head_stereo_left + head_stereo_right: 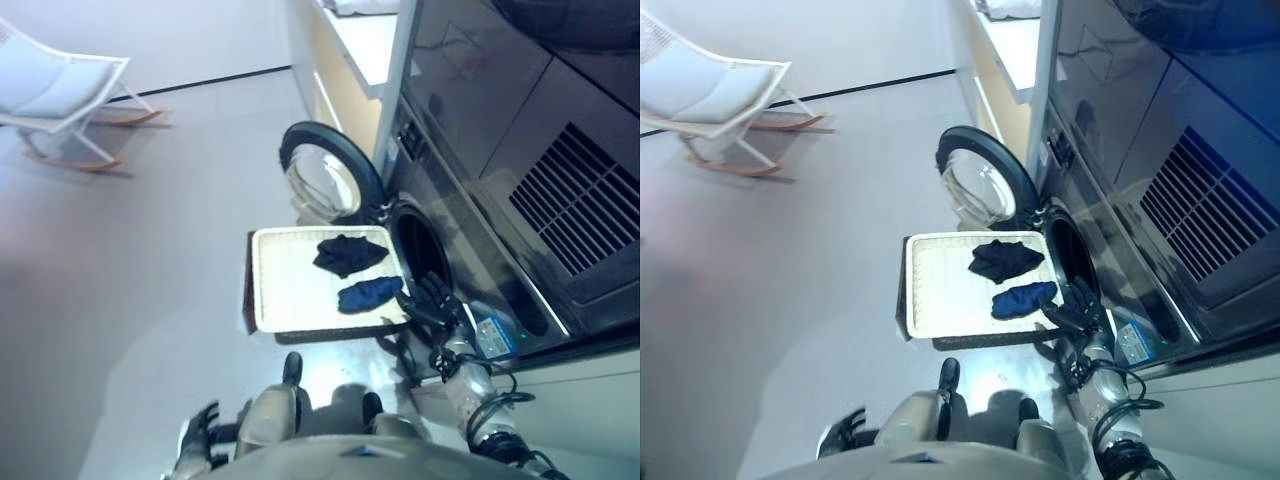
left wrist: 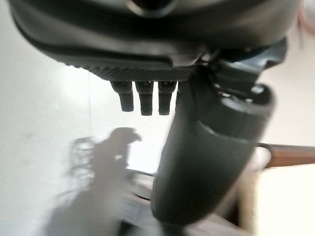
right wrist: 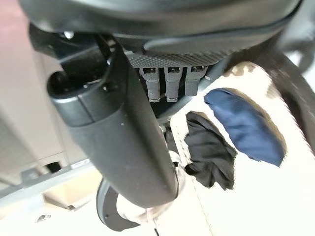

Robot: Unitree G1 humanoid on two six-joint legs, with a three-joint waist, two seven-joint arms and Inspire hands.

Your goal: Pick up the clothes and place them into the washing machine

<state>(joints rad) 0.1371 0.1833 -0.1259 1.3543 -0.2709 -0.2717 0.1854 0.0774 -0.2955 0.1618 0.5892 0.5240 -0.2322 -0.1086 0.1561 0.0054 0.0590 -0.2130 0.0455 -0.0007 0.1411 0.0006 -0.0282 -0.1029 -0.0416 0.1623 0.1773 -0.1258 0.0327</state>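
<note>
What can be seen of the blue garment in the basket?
The blue garment is a small, dark blue piece of soft cloth, crumpled into a longish lump. It lies on the pale woven basket, at the side nearest the washing machine's open drum, next to the black garment but apart from it. The right hand is close beside it, fingers relaxed, and does not hold it.

A white woven basket point(image 1: 290, 290) with a rough, matt weave holds two soft cloth items: a crumpled black garment point(image 1: 349, 254) and a blue garment point(image 1: 369, 294), both matt. The washer point(image 1: 470, 200) on the right has a glossy dark front that shows reflections; its open door point(image 1: 325, 175) has a clear glassy window in a dark rim. The floor point(image 1: 150, 260) looks smooth and pale. The right hand point(image 1: 432, 300) is matt dark plastic.
</note>
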